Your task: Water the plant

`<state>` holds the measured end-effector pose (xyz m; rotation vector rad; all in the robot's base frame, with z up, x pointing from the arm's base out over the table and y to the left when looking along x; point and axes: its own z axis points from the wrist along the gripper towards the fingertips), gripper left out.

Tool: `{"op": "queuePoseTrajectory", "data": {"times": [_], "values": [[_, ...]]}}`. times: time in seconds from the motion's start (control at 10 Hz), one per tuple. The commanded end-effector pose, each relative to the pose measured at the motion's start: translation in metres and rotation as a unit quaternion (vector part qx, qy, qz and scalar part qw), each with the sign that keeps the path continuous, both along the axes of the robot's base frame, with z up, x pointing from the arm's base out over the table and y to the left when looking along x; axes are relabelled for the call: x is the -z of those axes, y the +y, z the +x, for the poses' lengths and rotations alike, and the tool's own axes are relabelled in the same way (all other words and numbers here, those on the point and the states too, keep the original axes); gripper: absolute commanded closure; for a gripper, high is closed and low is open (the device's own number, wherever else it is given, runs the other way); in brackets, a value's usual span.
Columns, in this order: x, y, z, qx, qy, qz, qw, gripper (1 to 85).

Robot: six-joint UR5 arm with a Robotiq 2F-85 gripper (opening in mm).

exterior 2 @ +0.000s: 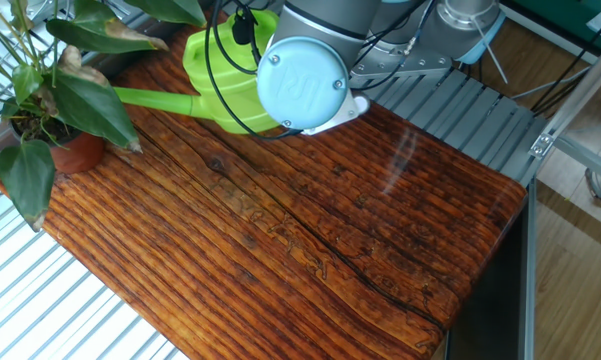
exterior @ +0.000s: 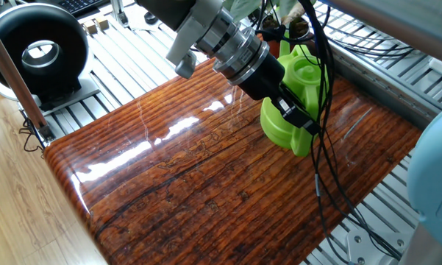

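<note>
The plant [exterior 2: 72, 95] has broad dark green leaves in a small terracotta pot [exterior 2: 77, 152] at the table's left corner. In one fixed view its pot [exterior: 271, 34] and some leaves show, behind the cables. A lime-green watering can [exterior: 306, 75] is held up over the wooden table. Its long spout [exterior 2: 155, 98] points at the plant and its tip reaches the leaves. My gripper [exterior: 299, 119] is shut on the can's handle [exterior: 279, 126]. In the other fixed view the arm's wrist [exterior 2: 302, 85] hides the gripper and part of the can [exterior 2: 220, 70].
The glossy wooden tabletop [exterior: 198, 184] sits on a slotted aluminium frame [exterior: 125, 70]. A black ring-shaped device [exterior: 37, 48] and a copper pole [exterior: 15, 70] stand at the left. Black cables [exterior: 320, 154] hang from the arm over the can.
</note>
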<state>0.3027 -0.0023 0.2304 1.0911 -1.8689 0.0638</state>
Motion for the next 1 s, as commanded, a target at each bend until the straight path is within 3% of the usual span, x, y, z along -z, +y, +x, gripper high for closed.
{"op": "queuePoseTrajectory", "data": {"times": [0.0,0.9], "values": [[-0.0003,0.0021,-0.0006,0.003,0.001,0.005,1.0,84.3],[-0.0028,-0.0017,0.0027,-0.002,0.007,0.021,0.9998,84.3]]}}
